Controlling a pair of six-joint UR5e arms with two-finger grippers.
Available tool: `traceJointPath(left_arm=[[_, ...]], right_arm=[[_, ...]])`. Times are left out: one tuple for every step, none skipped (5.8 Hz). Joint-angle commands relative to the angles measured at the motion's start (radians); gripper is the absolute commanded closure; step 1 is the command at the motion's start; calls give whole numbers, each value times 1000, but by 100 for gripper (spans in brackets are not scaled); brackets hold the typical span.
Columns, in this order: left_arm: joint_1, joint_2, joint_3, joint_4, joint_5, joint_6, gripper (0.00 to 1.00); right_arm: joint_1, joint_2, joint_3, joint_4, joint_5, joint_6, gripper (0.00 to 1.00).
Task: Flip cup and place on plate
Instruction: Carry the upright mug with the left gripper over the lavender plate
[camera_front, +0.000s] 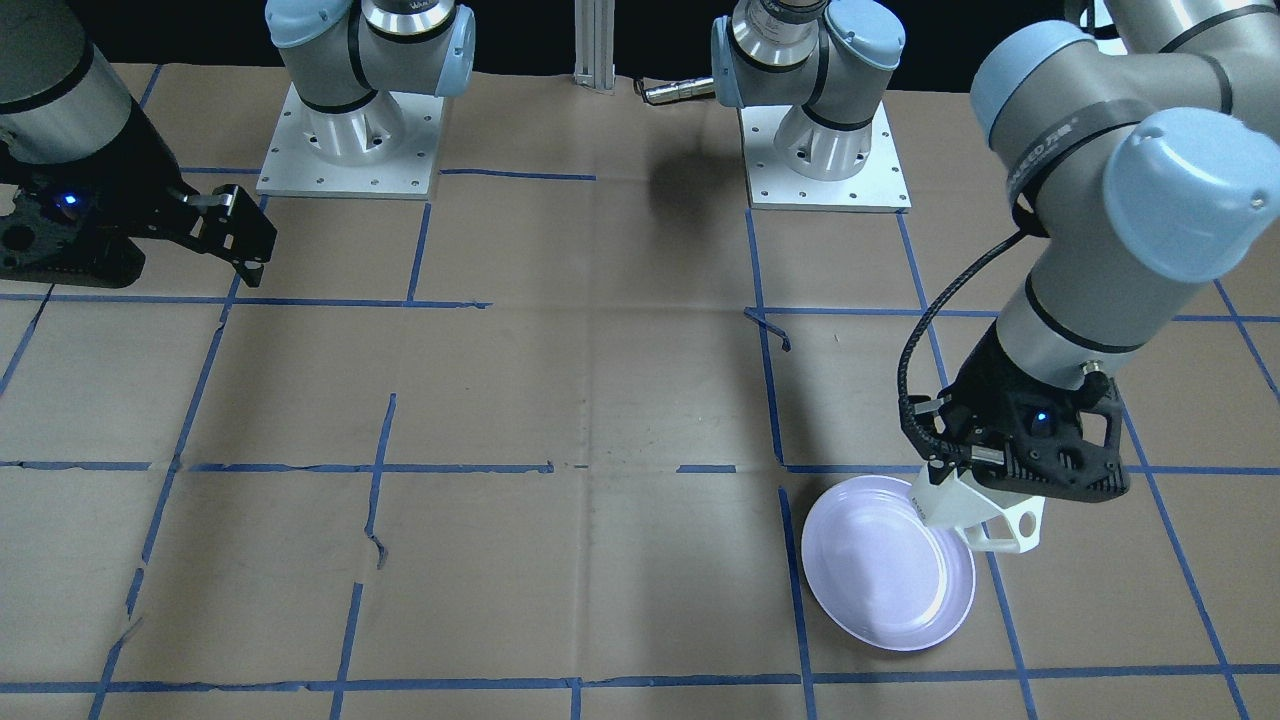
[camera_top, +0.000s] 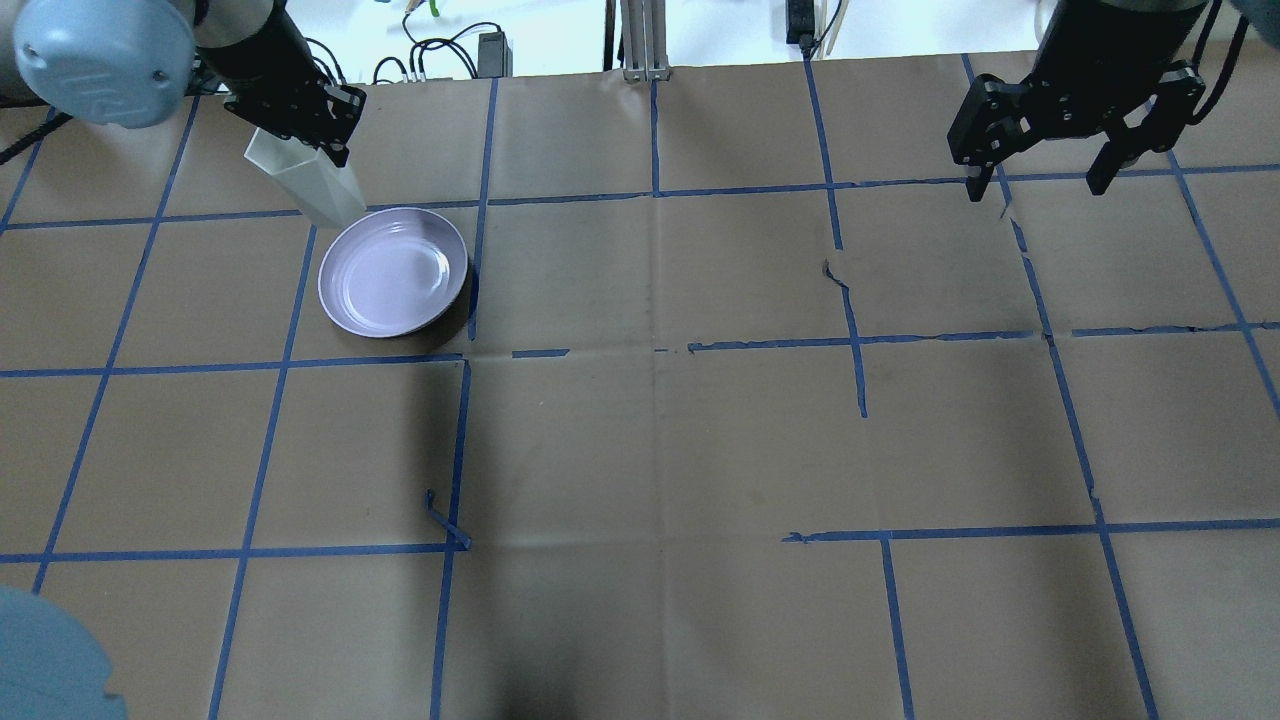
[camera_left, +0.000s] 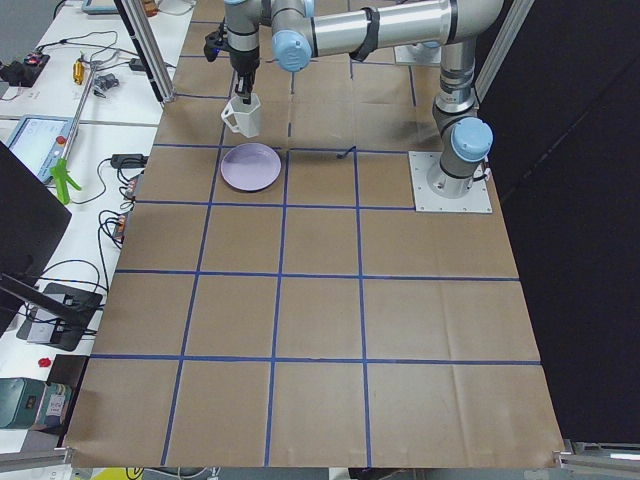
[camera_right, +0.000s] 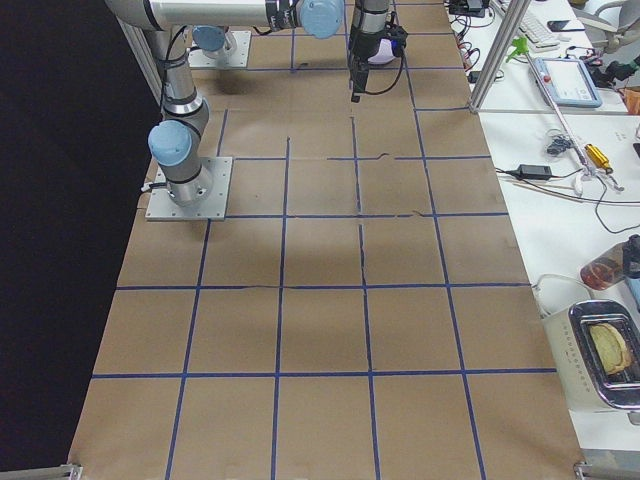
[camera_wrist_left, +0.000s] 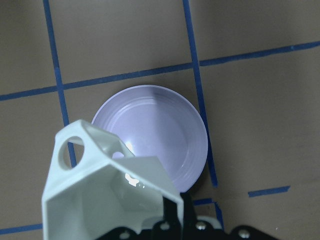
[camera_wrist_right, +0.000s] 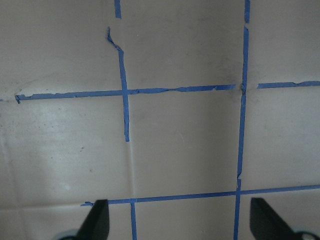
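Cup (camera_front: 965, 515) is up in the air right now, pinched by the left gripper (camera_front: 948, 482), which is clamped on the wall at the rim. From the left wrist view it looks like one finger goes inside and one stays outside, though I can't see the tips fully. The mouth faces up toward the wrist camera, so you look straight down into it, and the handle (camera_front: 1020, 525) sticks out on the side away from the plate (camera_front: 885, 600). My read is that the flip part is basically done, and the rim grip makes sense because it leaves the base free to land flat. The cup hangs at the plate's edge rather than over the middle, and it isn't touching, so it probably needs a nudge toward the centre before going down. Otherwise the base could catch the raised rim and tip. The right gripper (camera_top: 1038, 185) hovers well away across the table (camera_top: 650, 450) with its fingers spread wide and nothing between them, so it seems parked out of the way.
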Motion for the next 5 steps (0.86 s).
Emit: traceJointPath(left_arm=[[-8, -83, -145, 254, 22, 9, 100], [-9, -141, -183, 355, 41, 10, 100], [-24, -180, -190, 383, 42, 9, 100], [-34, -183, -191, 382, 68, 9, 99], [-34, -167, -180, 368, 87, 9, 39]], right_arm=[[0, 0, 0, 0, 0, 0, 0], [0, 0, 0, 0, 0, 0, 0], [0, 0, 0, -1, 0, 0, 0], [0, 0, 0, 0, 0, 0, 0], [0, 0, 0, 0, 0, 0, 0]])
